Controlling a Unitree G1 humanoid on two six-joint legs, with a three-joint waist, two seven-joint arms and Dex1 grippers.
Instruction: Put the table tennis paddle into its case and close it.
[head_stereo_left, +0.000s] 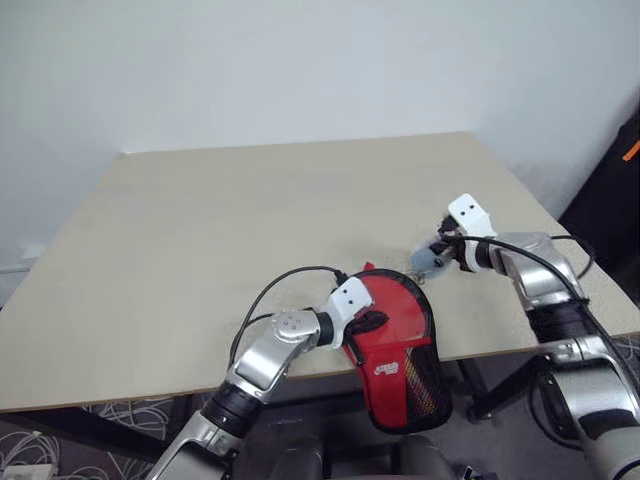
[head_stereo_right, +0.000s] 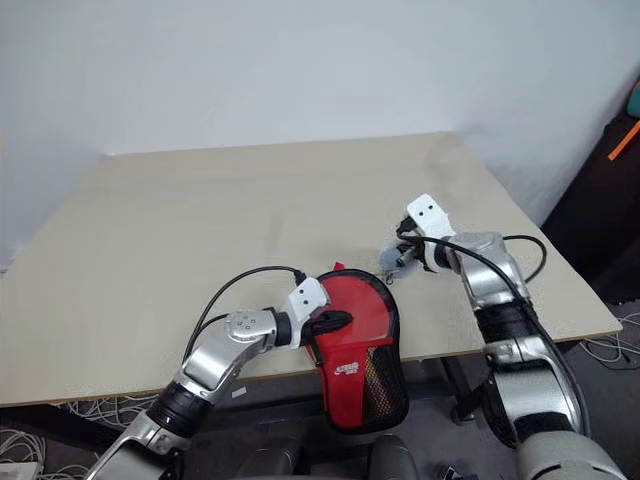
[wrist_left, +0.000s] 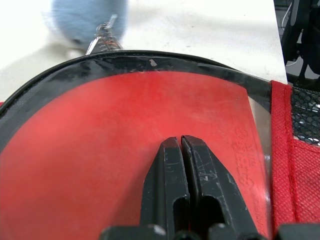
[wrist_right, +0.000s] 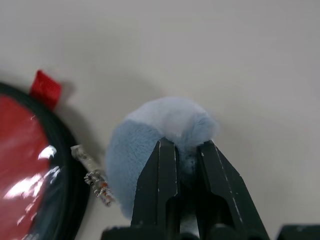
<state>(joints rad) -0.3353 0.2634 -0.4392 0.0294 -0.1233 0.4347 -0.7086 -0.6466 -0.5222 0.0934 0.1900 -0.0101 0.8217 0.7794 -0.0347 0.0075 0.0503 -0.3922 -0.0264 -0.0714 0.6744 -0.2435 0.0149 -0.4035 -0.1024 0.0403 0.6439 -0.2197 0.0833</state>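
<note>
The red case (head_stereo_left: 400, 325) lies flat at the table's front edge, black-rimmed, its dark mesh narrow end (head_stereo_left: 420, 385) hanging past the edge. My left gripper (wrist_left: 180, 140) is shut, its tips resting on the case's clear window. A pale blue-grey fluffy ball (wrist_right: 150, 130) lies on the table just beyond the case's round end, joined by a small metal chain (wrist_right: 95, 177) to the case's rim. My right gripper (wrist_right: 186, 145) is shut on that ball. The table tennis paddle is in the case, its red rubber showing through the clear window.
The pale table (head_stereo_left: 200, 230) stretches bare towards the white wall behind. A small red tab (wrist_right: 45, 87) sticks out of the case's rim. Dark gear (head_stereo_left: 615, 200) stands on the floor past the table's right edge.
</note>
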